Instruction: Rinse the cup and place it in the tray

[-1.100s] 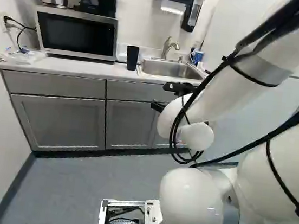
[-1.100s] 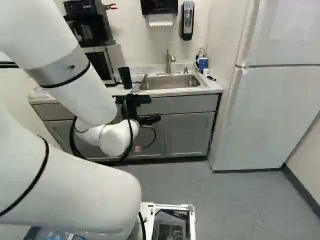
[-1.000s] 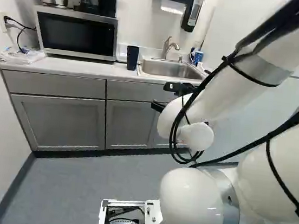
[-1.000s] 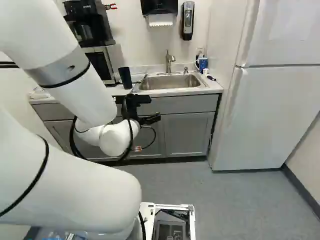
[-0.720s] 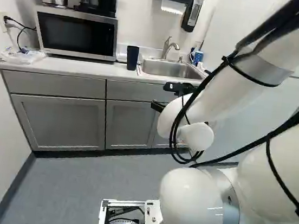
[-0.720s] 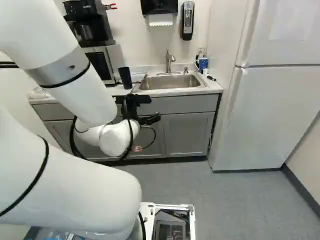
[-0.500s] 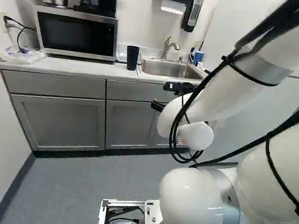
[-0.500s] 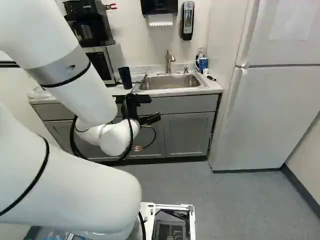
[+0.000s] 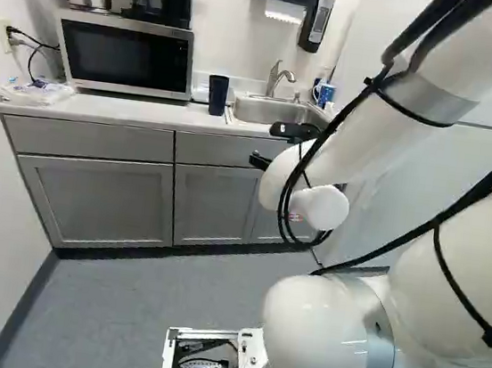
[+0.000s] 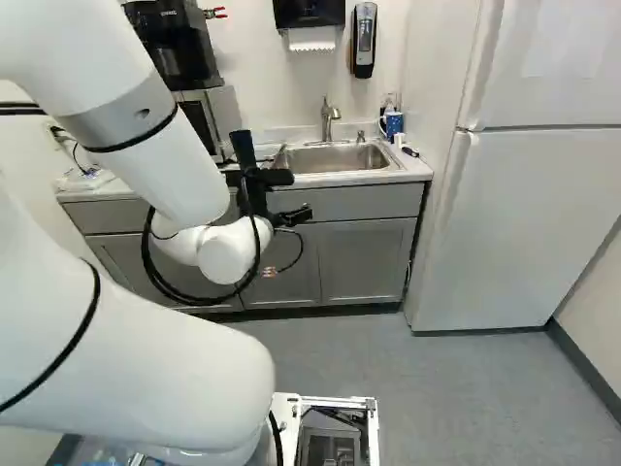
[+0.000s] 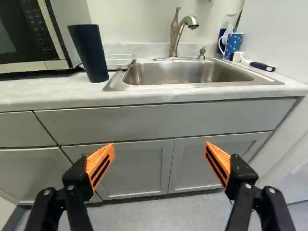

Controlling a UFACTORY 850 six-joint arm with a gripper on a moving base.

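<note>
Your big white arm [image 10: 170, 175] has just gone up a bit, and its base has not moved. The surface [image 11: 43, 96] holds the microwave [image 9: 127, 55], the sink [image 11: 168, 72] and, standing between them, your dark blue cup [image 11: 89, 53]. Your end effector [image 11: 160, 144] is wide and empty, so you probably need to reach the cup first.

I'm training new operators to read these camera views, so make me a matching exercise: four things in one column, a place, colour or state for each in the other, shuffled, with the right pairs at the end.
Things:
1. Dark cup
2. Faucet
3. Mug
4. Gripper

Descriptions:
A. Open, holding nothing
B. Between the microwave and the sink
C. Blue, with dots
D. Behind the sink's basin

Right pairs: 1-B, 2-D, 3-C, 4-A
</note>
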